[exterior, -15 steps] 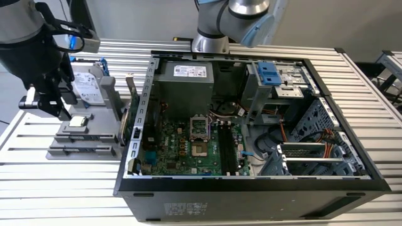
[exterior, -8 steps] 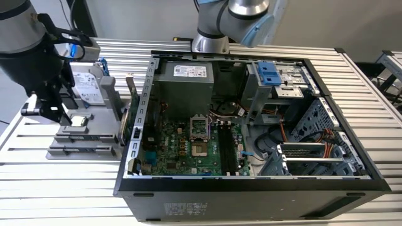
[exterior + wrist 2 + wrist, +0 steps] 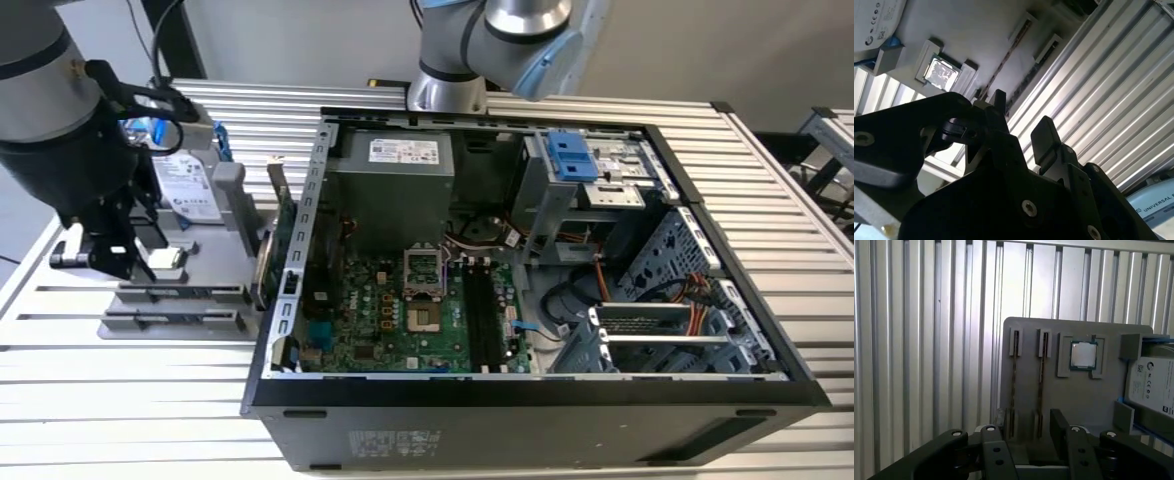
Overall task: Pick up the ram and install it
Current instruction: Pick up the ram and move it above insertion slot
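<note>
At the computer case's (image 3: 534, 425) nine o'clock in the exterior view, my gripper (image 3: 1022, 422) hovers open and empty over the ram (image 3: 1015, 375), which stands edge-up for pinching.

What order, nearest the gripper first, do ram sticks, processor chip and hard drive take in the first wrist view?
1. The ram sticks, in tray slots by the gripper.
2. The processor chip, in its tray recess.
3. The hard drive, at the tray's edge.

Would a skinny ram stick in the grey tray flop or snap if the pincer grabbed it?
Probably stiff, not floppy: the ram stands straight on its thin edge in the tray slots. Likely light, being so thin. Held only at its ends, it might tip if nudged sideways.
</note>
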Motion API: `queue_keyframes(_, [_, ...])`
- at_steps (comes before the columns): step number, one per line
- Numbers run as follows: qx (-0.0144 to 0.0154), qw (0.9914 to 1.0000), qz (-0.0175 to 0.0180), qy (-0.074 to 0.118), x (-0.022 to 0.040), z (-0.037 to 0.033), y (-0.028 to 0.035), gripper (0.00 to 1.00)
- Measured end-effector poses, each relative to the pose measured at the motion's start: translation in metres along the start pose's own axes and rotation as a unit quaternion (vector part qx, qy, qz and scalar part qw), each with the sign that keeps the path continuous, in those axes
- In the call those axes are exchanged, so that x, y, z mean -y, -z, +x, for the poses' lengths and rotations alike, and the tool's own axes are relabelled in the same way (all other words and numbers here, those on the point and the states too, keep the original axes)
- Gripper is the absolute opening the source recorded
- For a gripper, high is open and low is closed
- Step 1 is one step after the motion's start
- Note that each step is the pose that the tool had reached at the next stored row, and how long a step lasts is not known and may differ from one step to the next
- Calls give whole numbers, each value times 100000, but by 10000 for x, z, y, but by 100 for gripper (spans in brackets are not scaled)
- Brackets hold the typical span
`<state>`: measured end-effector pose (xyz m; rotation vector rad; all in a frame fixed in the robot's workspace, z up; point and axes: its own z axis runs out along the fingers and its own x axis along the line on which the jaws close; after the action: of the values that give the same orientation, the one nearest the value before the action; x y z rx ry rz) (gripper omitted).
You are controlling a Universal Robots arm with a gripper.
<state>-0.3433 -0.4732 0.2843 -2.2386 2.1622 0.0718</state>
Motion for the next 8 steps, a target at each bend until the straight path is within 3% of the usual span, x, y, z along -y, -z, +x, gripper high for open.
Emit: queue_keyframes(8, [-350, 99999, -8, -168, 0, 8, -140, 100])
